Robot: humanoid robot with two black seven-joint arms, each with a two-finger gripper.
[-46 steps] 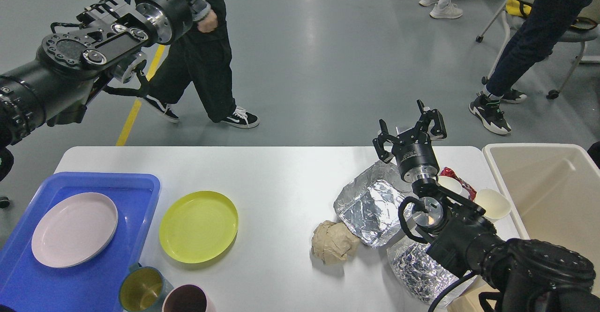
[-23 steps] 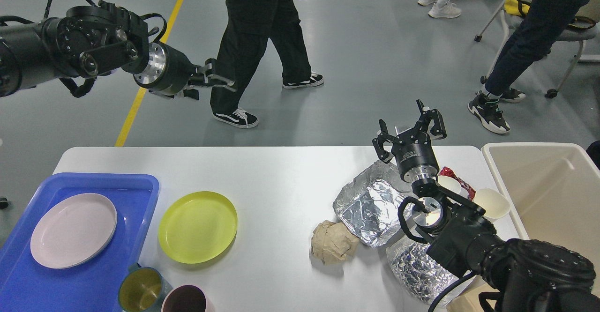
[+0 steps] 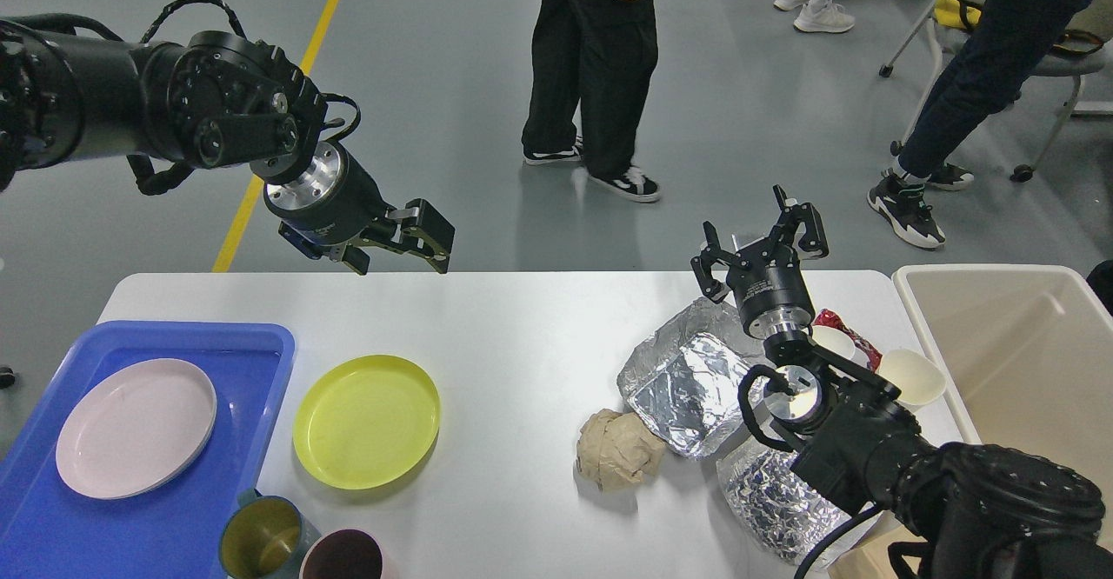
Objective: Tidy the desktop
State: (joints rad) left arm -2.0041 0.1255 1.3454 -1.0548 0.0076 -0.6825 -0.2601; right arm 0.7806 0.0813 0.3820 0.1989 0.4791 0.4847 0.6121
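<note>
The white desktop (image 3: 522, 336) carries dishes on the left and rubbish on the right. A yellow plate (image 3: 366, 420) lies beside a blue tray (image 3: 261, 344) that holds a pink plate (image 3: 136, 428). My left gripper (image 3: 426, 244) hangs over the table's back edge, above and behind the yellow plate, open and empty. A foil tray (image 3: 687, 383), a brown paper ball (image 3: 619, 450) and crumpled foil (image 3: 769, 501) lie at the right. My right gripper (image 3: 758, 240) points level toward the far edge behind the foil tray, fingers spread wide, holding nothing.
A beige bin (image 3: 1026, 353) stands at the table's right end. Two paper cups (image 3: 913, 377) and a red wrapper (image 3: 856, 336) sit beside it. A green cup (image 3: 261, 537) and a dark pink cup (image 3: 348, 555) stand at the front edge. People stand beyond the table.
My left arm has swung down and to the right, bringing its gripper to the table's back edge. The person behind has walked rightward. My right arm has stayed put.
</note>
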